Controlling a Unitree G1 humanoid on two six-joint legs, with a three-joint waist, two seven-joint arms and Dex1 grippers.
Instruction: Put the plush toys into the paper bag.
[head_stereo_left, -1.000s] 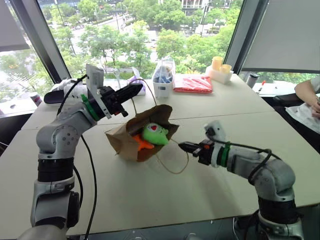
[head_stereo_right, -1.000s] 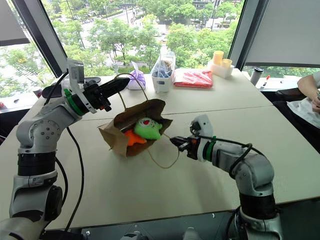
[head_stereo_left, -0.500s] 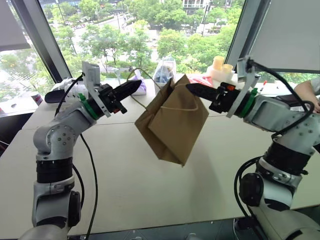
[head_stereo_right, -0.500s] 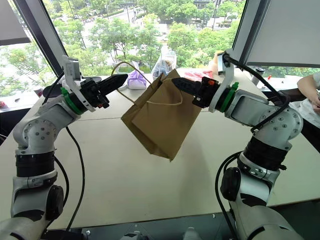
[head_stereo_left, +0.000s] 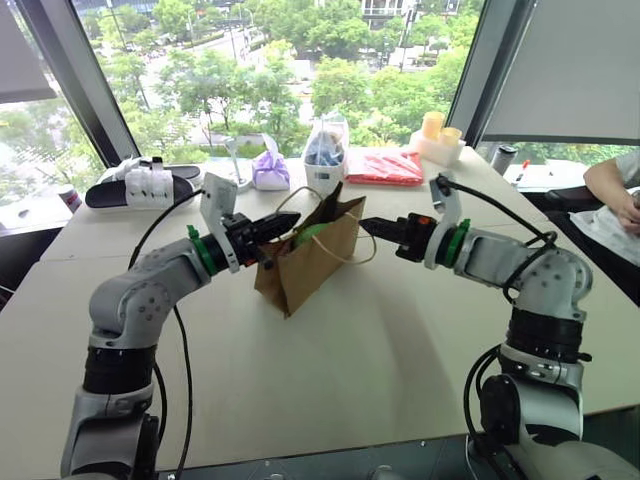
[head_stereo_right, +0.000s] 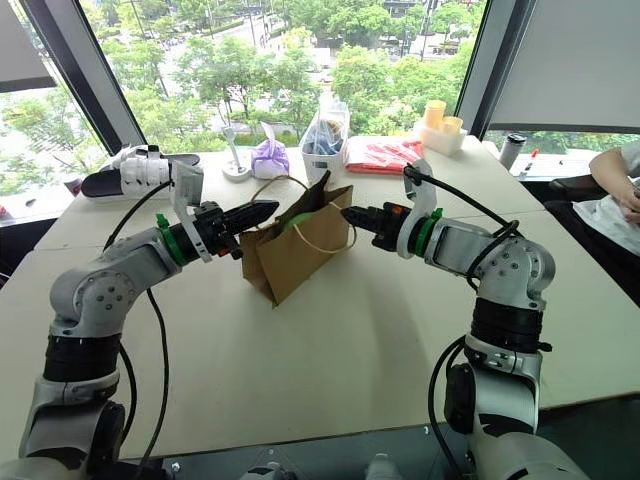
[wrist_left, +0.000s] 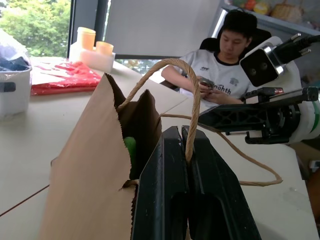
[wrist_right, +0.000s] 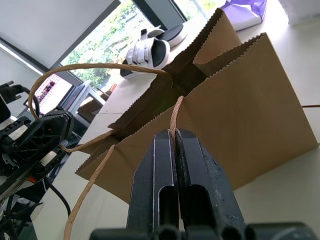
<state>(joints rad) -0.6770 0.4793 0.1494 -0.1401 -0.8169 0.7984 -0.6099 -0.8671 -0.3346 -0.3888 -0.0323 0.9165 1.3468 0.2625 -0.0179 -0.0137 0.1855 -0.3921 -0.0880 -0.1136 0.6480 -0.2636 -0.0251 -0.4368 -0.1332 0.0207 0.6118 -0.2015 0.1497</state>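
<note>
The brown paper bag stands upright on the table between my two grippers, mouth up. My left gripper is shut on one cord handle. Opposite it, my right gripper is shut on the other cord handle. A sliver of the green plush toy shows inside the bag's open top and also appears as the green plush toy in the left wrist view. The orange toy is hidden in the bag.
Behind the bag stand a purple tied pouch, a clear plastic bag with blue contents, a red packet and yellow cups. White sandals lie far left. A person sits at the right edge.
The bag lay on its side with both toys at its mouth, then hung high and tilted. Now it is down on the table, upright; both grippers have come lower and closer together.
</note>
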